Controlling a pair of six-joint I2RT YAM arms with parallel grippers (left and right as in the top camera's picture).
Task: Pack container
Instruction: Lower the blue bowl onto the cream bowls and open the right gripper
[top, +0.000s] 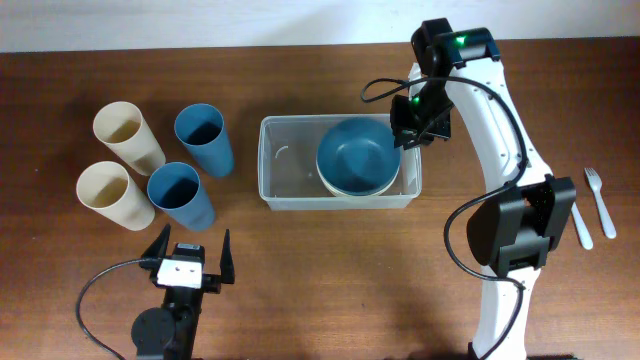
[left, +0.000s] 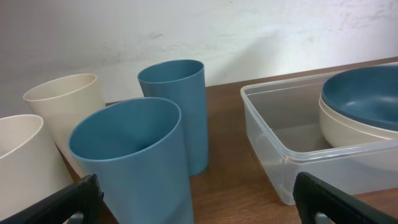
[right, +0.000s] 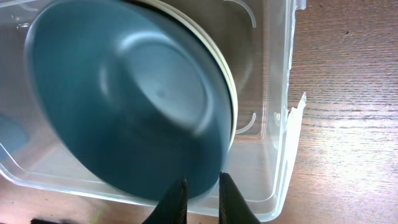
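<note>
At the middle of the table we have the container (top: 288, 170), clear-walled, with its long side running left to right. Its right half is taken up by a blue bowl (top: 358, 152) sitting inside a cream bowl (left: 348, 127), and the left half of its floor is bare.

Over at the container's far right corner we find the right gripper (right: 202, 182), its arm reaching in from the right side of the table. From the wrist camera we look down past its two fingers (right: 178, 198). They stand close together with only a narrow gap, and the blue bowl's rim runs right into that gap. Pinching it, or just straddling it? We cannot tell: the bowl is smeared with blur and the contact is not clear. The cream bowl's edge peeks out along the blue one's upper right, and the container's clear wall passes just beside the fingertips, with wood beyond it.

Down at the near left we see the left gripper (top: 192, 250), jaws spread wide, holding nothing, well apart from the container. Its camera looks past the cups towards the container. There are four cups, all upright: two cream cups (top: 128, 135) on the outside and two blue cups (top: 204, 138) nearer the container. Way out at the right edge lies a white fork (top: 600, 200), well apart from the container.
</note>
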